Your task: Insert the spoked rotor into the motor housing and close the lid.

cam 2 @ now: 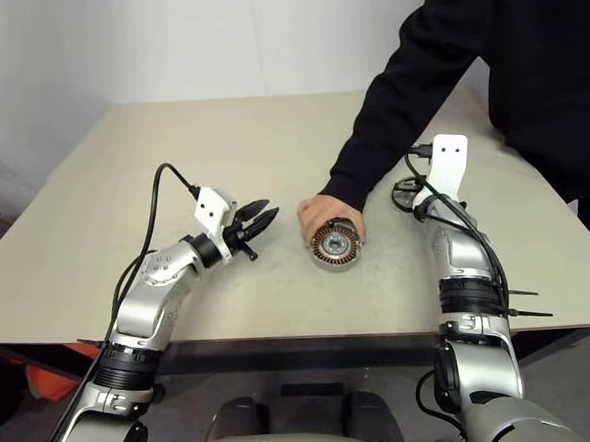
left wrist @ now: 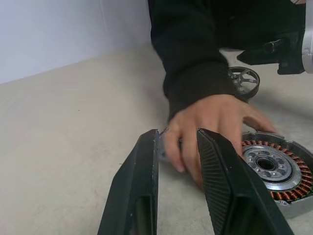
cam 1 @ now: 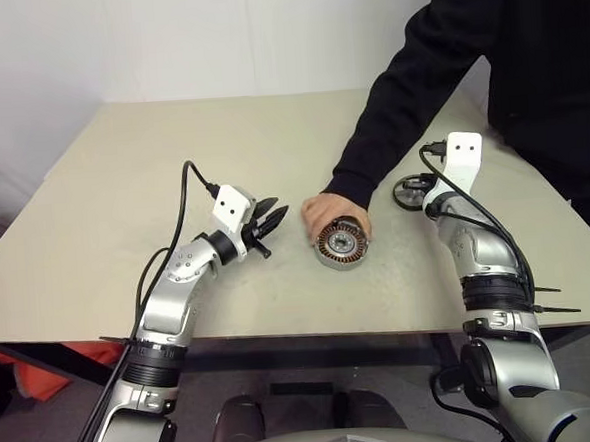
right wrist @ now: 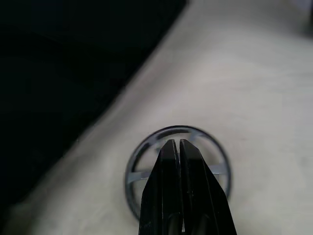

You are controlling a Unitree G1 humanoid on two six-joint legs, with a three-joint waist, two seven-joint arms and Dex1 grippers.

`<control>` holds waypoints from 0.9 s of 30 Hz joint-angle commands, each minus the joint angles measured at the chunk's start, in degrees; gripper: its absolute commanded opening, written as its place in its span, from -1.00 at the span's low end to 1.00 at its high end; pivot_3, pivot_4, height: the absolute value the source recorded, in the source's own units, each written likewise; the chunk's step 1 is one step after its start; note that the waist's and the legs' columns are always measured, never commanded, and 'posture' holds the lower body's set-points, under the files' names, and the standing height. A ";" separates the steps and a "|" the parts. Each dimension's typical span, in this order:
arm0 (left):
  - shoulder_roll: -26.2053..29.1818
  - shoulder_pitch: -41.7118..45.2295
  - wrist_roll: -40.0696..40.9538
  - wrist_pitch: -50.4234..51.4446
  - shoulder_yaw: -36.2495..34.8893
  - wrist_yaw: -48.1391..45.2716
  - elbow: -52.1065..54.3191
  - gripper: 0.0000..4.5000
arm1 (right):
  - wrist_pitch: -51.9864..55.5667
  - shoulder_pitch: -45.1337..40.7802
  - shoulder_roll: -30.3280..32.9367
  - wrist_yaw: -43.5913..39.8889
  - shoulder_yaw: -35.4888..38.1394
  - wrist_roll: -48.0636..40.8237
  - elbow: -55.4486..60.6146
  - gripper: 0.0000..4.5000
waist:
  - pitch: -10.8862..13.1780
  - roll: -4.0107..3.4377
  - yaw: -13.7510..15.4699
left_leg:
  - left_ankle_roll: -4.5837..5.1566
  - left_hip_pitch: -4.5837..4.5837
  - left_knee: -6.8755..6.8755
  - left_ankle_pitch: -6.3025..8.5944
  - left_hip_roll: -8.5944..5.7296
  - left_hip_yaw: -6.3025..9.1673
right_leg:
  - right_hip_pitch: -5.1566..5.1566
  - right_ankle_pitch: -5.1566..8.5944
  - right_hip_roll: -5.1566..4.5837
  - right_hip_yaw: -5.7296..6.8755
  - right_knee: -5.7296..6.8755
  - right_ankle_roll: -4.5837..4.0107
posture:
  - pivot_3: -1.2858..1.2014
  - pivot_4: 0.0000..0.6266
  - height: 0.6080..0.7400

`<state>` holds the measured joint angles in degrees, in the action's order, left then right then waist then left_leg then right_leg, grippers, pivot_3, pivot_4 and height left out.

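Observation:
The motor housing, a silver ring with copper windings and a dark hub, lies mid-table. A person's hand rests on its far rim. To its right the spoked rotor, a dark ring with thin spokes, is tilted. My right gripper is shut, its tips pointing at the rotor; whether they touch it I cannot tell. My left gripper hovers left of the housing, aimed at it, open with nothing between its fingers. The lid is out of view.
The person's black-sleeved arm reaches in from the back right, passing between housing and rotor. The beige table has bare surface on its left half and behind the housing. Its front edge runs just below my arms.

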<state>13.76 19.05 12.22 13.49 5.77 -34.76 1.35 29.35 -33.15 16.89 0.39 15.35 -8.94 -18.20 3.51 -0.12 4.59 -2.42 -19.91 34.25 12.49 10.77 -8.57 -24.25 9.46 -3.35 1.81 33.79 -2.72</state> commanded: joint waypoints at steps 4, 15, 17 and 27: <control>0.46 0.22 -0.16 -1.47 -0.07 -0.21 1.17 -0.41 | 1.03 -1.58 0.17 4.11 3.31 -0.95 3.53 -0.96 | 0.00 0.00 -0.40 | 0.00 0.00 0.00 0.00 0.00 0.00 | 0.00 0.00 0.00 0.00 0.00 0.00 | 0.03 -1.00 1.00; 0.57 0.16 -0.19 -1.56 0.09 -0.25 1.07 -0.41 | 2.47 -1.83 -0.89 5.63 5.04 -2.54 3.30 -0.96 | 0.00 -0.01 -0.70 | 0.02 0.00 0.00 0.01 0.00 0.00 | -0.01 0.00 0.01 0.00 0.00 0.00 | 0.03 -1.00 1.00; 0.63 0.10 -0.16 -1.53 0.04 -0.21 1.14 -0.41 | 1.97 -1.96 -0.88 5.53 4.90 -2.66 3.21 -0.96 | 0.00 -0.01 -0.70 | 0.02 0.00 0.00 0.01 0.00 0.00 | -0.01 0.00 0.00 0.00 0.00 0.01 | 0.03 -1.00 1.00; 1.74 -0.03 -0.19 -1.74 -0.34 -0.29 1.07 -0.41 | -0.20 -0.94 -0.75 -11.02 -2.60 -6.79 10.01 -0.96 | 0.01 -0.03 -0.77 | 0.06 -0.01 0.00 0.03 0.02 0.00 | -0.03 0.00 0.02 -0.01 0.01 0.00 | 0.03 -1.00 1.00</control>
<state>14.96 18.44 12.12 13.04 6.14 -34.82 1.31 30.98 -33.13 15.76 -5.86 14.98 -13.78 -13.17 3.52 -0.15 3.82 -2.36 -19.91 34.25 12.52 10.80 -8.57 -24.28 9.46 -3.33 1.80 33.81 -2.72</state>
